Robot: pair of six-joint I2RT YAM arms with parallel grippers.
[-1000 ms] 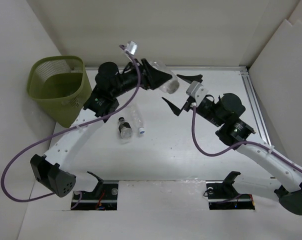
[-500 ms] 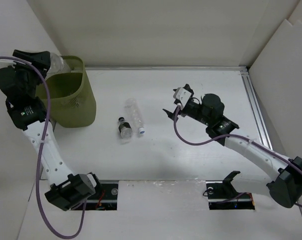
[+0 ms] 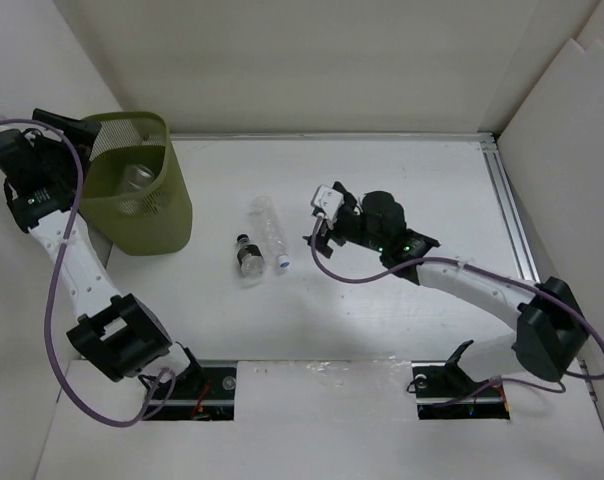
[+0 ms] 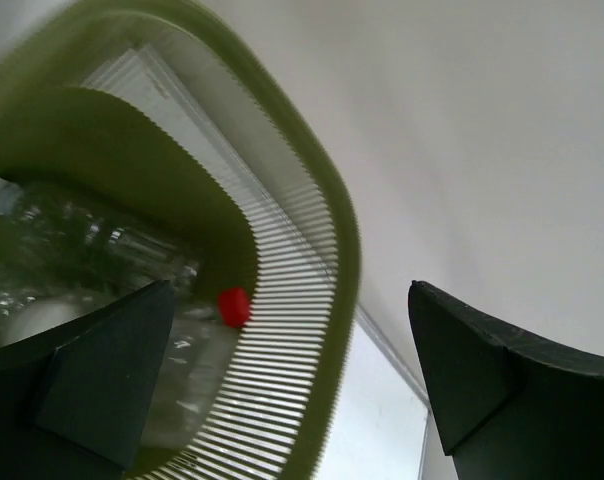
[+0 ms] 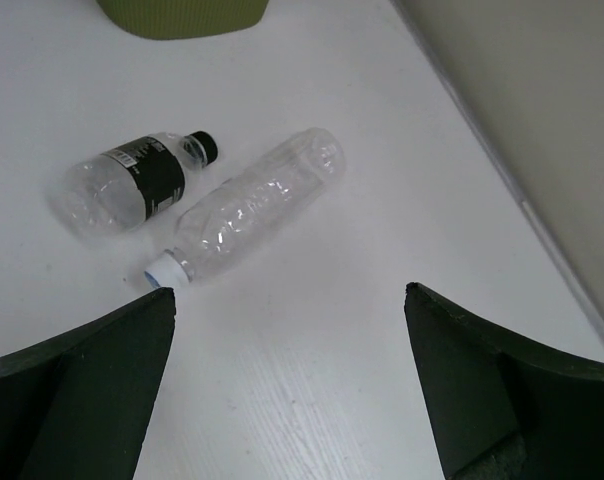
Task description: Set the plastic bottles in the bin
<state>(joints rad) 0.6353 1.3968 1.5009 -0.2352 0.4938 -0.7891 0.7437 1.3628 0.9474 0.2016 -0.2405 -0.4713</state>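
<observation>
1. Olive-green plastic identifies the bin [image 3: 157, 215], which stands at the far left of the table [image 3: 412, 170]. Clear crinkled bottles [image 4: 92, 240] lie inside it, one showing a red cap [image 4: 234, 306].
2. Left gripper [image 4: 290, 290]: positioned over the bin's rim, fingers spread, nothing between them.
3. Right gripper [image 5: 288, 295]: fingers spread and empty, well above the table, facing two bottles not yet binned.
4. The white-capped bottle [image 5: 252, 205] lies on its side nearer the right gripper. The dark-capped bottle [image 5: 132, 185] lies just beside it, on the bin side.
5. Hazard, judged: both bottles are round, light and lying flat. A finger that lands off-centre is likely to roll the target away instead of trapping it.
6. Hazard, judged: the pair lie close together. Closing on the white-capped bottle may nudge the dark-capped bottle, or a finger may wedge between them.
7. Hazard, judged: thin crinkled walls may collapse under grip and let a bottle slip during carry.
8. Hazard, judged: the left gripper sits close to the rim. A careless withdrawal could hook the bin and tip it.
9. Markings: the dark-capped bottle carries a dark label [image 5: 154, 175] with pale print, too small to read. No brand is legible anywhere.
</observation>
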